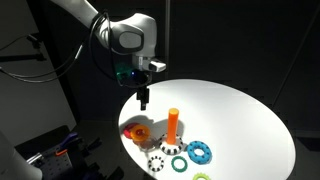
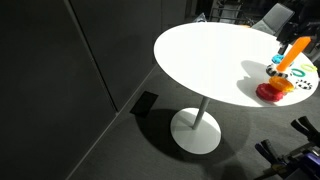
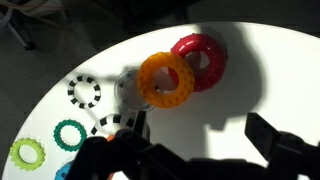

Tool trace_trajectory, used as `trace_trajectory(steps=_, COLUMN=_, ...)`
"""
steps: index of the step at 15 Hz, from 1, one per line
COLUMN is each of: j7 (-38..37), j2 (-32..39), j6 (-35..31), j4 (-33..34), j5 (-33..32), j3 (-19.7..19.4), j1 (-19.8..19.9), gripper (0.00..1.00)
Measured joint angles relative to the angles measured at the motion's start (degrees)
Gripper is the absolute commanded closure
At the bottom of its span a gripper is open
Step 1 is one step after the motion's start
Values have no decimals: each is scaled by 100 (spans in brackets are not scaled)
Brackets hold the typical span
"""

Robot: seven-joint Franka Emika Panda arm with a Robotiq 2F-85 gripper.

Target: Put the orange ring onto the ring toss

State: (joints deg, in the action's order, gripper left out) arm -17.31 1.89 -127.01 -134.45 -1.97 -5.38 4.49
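Orange ring point(image 3: 148, 82) seen flat on white table point(image 1: 240, 110), hole axis vertical, rim overlapped with red ring point(image 3: 215, 50). Ring toss point(image 1: 172, 125) stood upright near ring, apart from it. Gripper point(image 1: 143, 99) hung above ring, not touching. Jaws spread wide in wrist view, nothing held. Ring lies almost straight below, so vertical descent onto rim is judged needed.

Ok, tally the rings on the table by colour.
Red ring: 1
Orange ring: 1
Black-and-white toothed rings: 2
Dark green toothed ring: 1
Lime green toothed ring: 1
Blue toothed ring: 1
Clear ring: 1
Total: 8
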Motion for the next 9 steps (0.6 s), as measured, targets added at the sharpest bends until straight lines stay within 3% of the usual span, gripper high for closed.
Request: trace_trajectory(steps=9, j7=-3, j2=566, j6=-436, j4=-4, j5=4, j3=-3, j1=1, gripper=0)
